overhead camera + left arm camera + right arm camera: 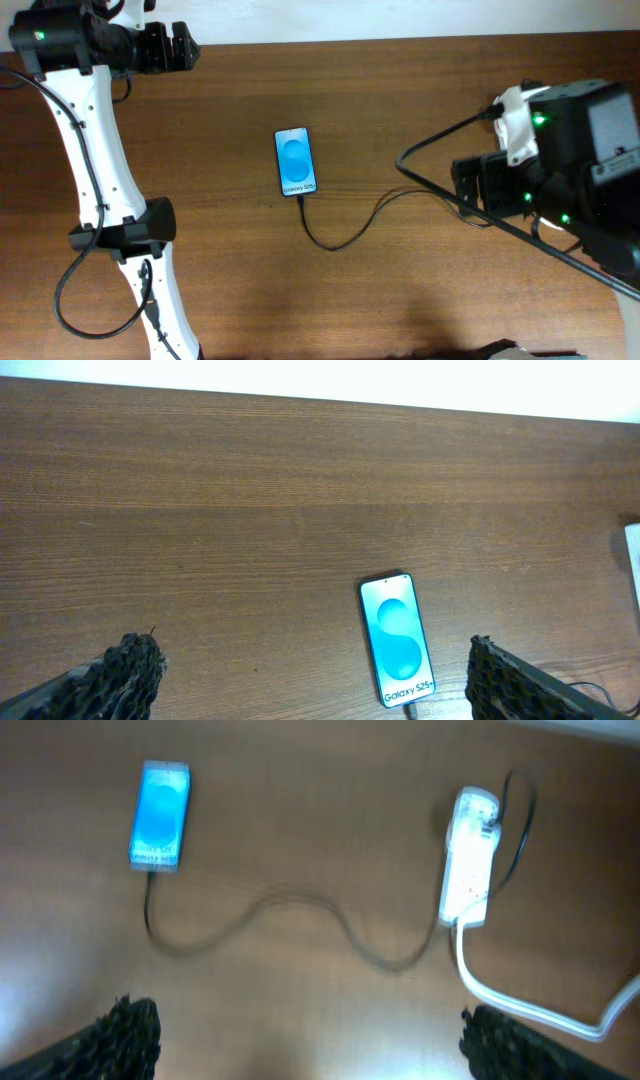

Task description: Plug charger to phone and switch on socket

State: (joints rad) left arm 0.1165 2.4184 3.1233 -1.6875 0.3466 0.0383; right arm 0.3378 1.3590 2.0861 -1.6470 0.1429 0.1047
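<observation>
Brown wooden table (pixel 420 90) fills your views: you see the phone (pixel 295 162) flat mid-table, screen lit, the charger (pixel 340 238) meeting its lower edge and curving toward the socket (pixel 470 855). Your left gripper (pixel 312 660) and right gripper (pixel 310 1020) both hang spread wide, holding nothing.

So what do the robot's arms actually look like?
The left arm is slim white segments joined by black joints, with a thin black cable looping alongside. The right arm looks bulkier, mostly black with a white piece and small green lights. Both end in two black, rough-textured fingers.
</observation>
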